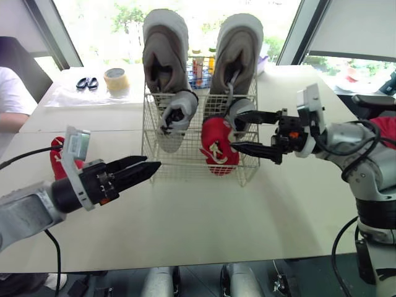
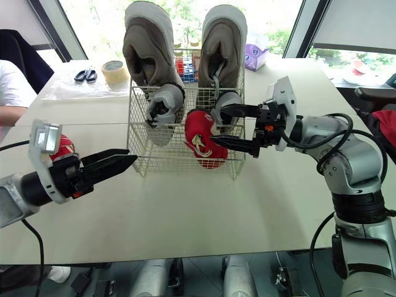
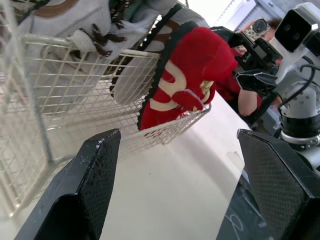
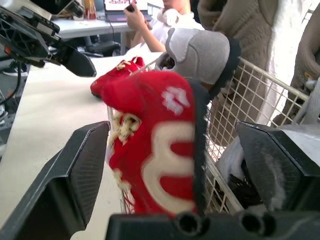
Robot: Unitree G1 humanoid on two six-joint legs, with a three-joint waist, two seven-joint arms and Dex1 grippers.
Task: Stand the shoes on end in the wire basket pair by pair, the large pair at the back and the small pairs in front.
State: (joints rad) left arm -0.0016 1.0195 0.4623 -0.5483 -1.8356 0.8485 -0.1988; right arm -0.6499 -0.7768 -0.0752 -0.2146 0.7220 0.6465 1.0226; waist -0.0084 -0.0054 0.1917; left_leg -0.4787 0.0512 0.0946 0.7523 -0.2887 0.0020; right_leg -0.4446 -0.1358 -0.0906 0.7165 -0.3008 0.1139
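Observation:
The white wire basket point(image 1: 162, 162) stands mid-table. Two large grey-brown shoes point(image 1: 166, 52) point(image 1: 238, 49) stand on end at its back. In front of them are two small grey shoes point(image 1: 179, 114) point(image 4: 200, 52) and a small red shoe point(image 1: 219, 147) at the front right. My right gripper point(image 1: 234, 131) is open, its fingers straddling that red shoe point(image 4: 155, 145) without pressing it. A second red shoe point(image 1: 57, 158) lies on the table at the left. In front of it my left gripper point(image 1: 153, 166) is open and empty, pointing at the basket's front left.
At the back left lie a tape roll point(image 1: 116, 80) and black scissors point(image 1: 87, 83) on a plastic sheet. A person's white sleeve point(image 1: 9, 98) shows at the far left. Bottles stand behind the basket, and a purple box point(image 2: 255, 57) sits at the back right.

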